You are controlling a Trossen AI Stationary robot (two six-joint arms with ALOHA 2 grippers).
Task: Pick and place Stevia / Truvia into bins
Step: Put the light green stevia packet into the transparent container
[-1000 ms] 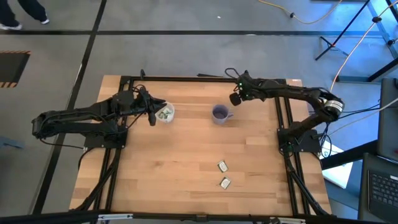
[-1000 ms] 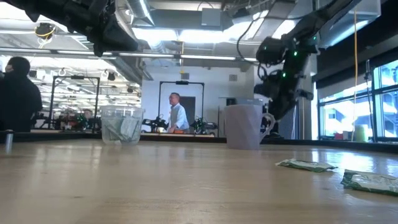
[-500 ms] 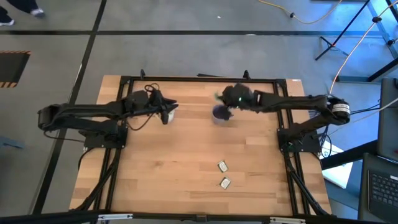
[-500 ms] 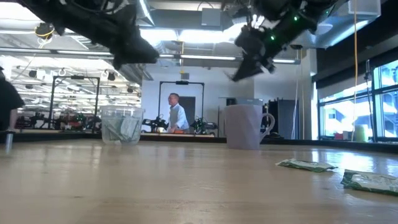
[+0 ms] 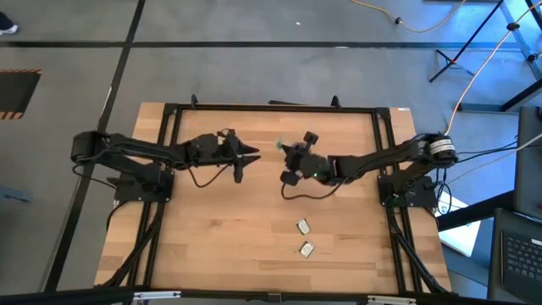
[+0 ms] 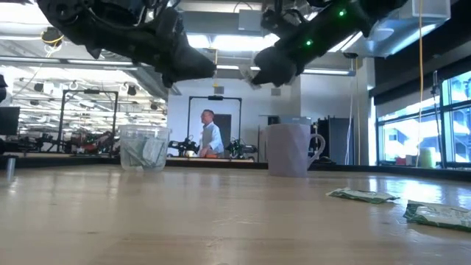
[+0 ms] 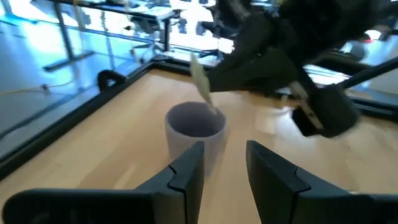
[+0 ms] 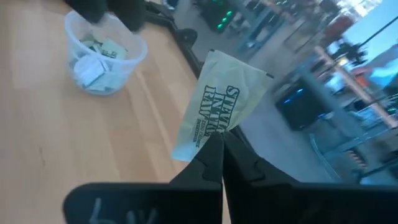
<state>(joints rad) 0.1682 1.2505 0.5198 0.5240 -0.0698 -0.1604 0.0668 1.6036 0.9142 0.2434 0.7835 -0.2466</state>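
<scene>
Because both arms meet over the middle of the tabletop [image 5: 254,254] in the high view, they could bump. Two packets [image 5: 305,237] lie well apart from them.

From low down, the right tool [image 6: 254,73] hangs above the mug [image 6: 291,149], beside the clear cup [image 6: 143,147].

Seen from the left wrist, the left tool [image 7: 225,163] is partly open and holds nothing, aimed at the mug.

Seen from the right wrist, the right tool pinches only one corner of a packet [image 8: 221,112], so it may slip and miss.
</scene>
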